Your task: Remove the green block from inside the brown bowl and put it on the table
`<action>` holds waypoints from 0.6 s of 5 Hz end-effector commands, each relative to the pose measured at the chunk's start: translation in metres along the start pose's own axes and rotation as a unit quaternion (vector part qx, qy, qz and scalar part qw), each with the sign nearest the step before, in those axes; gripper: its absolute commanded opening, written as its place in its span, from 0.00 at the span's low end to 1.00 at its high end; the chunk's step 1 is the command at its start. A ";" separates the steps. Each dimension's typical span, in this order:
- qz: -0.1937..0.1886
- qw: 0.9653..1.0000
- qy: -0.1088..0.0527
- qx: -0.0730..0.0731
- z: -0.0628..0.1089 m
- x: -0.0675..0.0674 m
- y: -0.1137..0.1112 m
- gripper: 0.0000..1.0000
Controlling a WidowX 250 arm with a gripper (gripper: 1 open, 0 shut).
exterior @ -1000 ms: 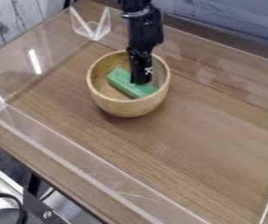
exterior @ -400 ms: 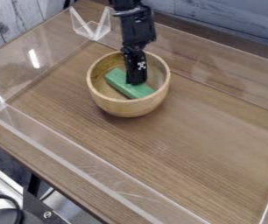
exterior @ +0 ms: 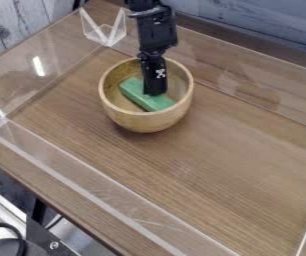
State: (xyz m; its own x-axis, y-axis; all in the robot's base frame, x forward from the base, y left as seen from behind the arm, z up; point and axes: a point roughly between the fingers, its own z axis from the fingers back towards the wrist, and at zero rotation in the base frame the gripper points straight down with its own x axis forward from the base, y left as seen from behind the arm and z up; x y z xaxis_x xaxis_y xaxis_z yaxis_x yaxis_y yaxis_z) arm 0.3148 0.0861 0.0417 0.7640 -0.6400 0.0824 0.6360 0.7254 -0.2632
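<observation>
Green block (exterior: 141, 97), flat inside the brown bowl (exterior: 146, 116) on the wood-grain surface (exterior: 223, 180). Risk, largest first: bowl dragged or tipped if lifted with block wedged against wall. Tool (exterior: 153, 86), clenched low onto block; hold unclear, so possible slip back into bowl.

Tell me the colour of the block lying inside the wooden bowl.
Bright green. The green block shows clearly in the camera view, inside the brown bowl.

No readable text or labels.
</observation>
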 end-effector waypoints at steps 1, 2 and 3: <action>0.002 1.000 0.012 0.002 0.003 -0.018 0.011 0.00; 0.011 1.000 0.016 0.000 0.000 -0.018 0.013 0.00; 0.020 1.000 0.020 -0.004 -0.003 -0.017 0.015 1.00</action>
State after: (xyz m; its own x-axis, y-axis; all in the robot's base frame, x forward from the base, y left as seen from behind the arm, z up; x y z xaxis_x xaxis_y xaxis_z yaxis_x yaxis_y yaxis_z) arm 0.3157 0.0930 0.0411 0.7616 -0.6457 0.0557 0.6341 0.7246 -0.2701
